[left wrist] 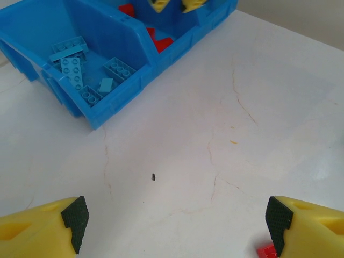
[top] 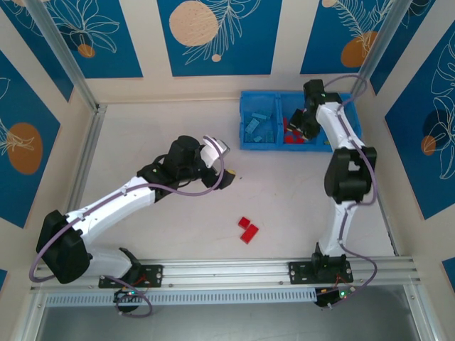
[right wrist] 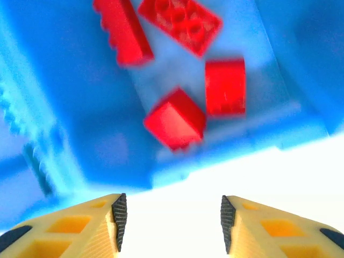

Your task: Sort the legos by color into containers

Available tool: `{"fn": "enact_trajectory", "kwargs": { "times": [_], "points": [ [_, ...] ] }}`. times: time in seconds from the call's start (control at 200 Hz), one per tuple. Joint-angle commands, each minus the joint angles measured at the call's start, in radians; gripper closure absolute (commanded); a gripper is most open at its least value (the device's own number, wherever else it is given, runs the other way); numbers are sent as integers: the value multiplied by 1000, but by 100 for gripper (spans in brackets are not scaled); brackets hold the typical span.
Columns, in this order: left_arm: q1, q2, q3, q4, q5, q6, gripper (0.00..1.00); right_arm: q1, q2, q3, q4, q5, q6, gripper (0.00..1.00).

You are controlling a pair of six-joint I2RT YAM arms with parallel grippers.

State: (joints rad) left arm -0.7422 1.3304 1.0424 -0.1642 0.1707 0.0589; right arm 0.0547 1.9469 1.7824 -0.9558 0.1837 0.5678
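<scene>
The blue three-compartment tray (top: 245, 117) stands at the back right of the table. Its left compartment holds several light blue bricks (top: 259, 128) (left wrist: 72, 70). The middle one holds several red bricks (right wrist: 180, 19), one of them tilted on a corner (right wrist: 174, 118). My right gripper (top: 297, 131) (right wrist: 170, 220) hangs open and empty over the near wall of the middle compartment (right wrist: 231, 145). Two red bricks (top: 247, 229) lie together on the table in front. My left gripper (top: 229, 177) (left wrist: 176, 226) is open above bare table, with a red brick (left wrist: 266, 251) beside its right finger.
Metal rails run along the table's left edge (top: 85, 153) and near edge (top: 284, 268). A small dark speck (left wrist: 153, 176) lies on the white tabletop. The right arm (top: 341, 142) covers much of the tray's right compartment.
</scene>
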Motion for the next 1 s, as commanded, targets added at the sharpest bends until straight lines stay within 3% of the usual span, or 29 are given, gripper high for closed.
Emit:
{"fn": "enact_trajectory", "kwargs": {
  "times": [0.0,0.21,0.3,0.405,0.525,0.77,0.995],
  "points": [
    [-9,-12,15,2,-20,14,13,84,-281,-233,33,-54,-15,46],
    [-8,-42,4,-38,-62,78,13,428,-589,-577,12,31,-23,39],
    [-7,-52,18,-79,-48,106,13,590,-641,-669,9,77,-44,36],
    [-7,-75,12,-105,-47,118,13,712,-639,-735,17,50,-77,33],
    [-7,-101,-11,-112,-54,108,13,795,-590,-797,119,-20,-134,32],
    [-7,-133,-33,-125,-51,80,13,914,-370,-782,226,55,-204,26],
    [-6,-167,-54,-142,-65,85,13,936,-231,-750,231,127,-151,31]
  ]
}}
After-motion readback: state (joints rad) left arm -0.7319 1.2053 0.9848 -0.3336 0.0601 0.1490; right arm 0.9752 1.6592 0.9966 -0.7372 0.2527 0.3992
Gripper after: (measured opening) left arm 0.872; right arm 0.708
